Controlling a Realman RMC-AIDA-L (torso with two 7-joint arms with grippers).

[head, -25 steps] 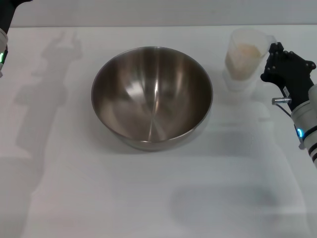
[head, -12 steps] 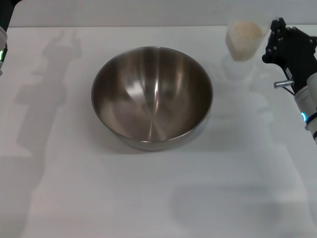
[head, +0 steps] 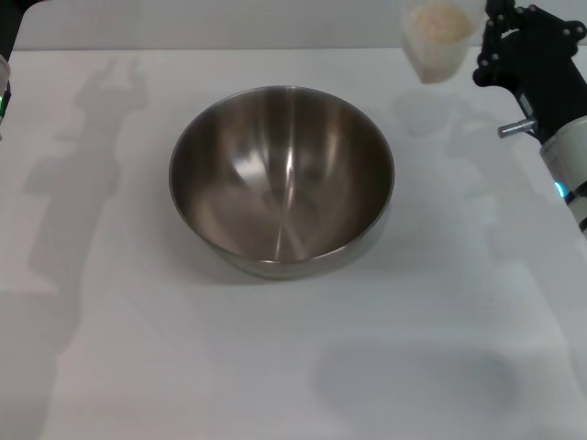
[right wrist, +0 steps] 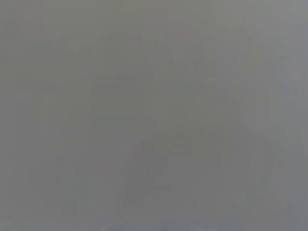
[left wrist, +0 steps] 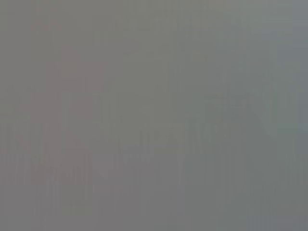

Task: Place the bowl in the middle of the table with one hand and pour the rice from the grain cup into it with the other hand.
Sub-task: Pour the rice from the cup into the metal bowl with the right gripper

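Observation:
In the head view the steel bowl [head: 282, 176] stands empty in the middle of the white table [head: 275, 367]. My right gripper [head: 489, 46] is at the far right, shut on the clear grain cup [head: 438, 38] by its side. It holds the cup upright in the air above the table's far edge, right of the bowl. Pale rice [head: 438, 20] fills the cup. My left arm [head: 5, 55] shows only at the far left edge; its gripper is out of view. Both wrist views show plain grey only.
The cup's faint shadow [head: 426, 110] falls on the table right of the bowl. Arm shadows lie on the left side and near the front.
My right gripper has lifted the grain cup off the table, up and slightly toward the bowl. The bowl and left arm have not moved.

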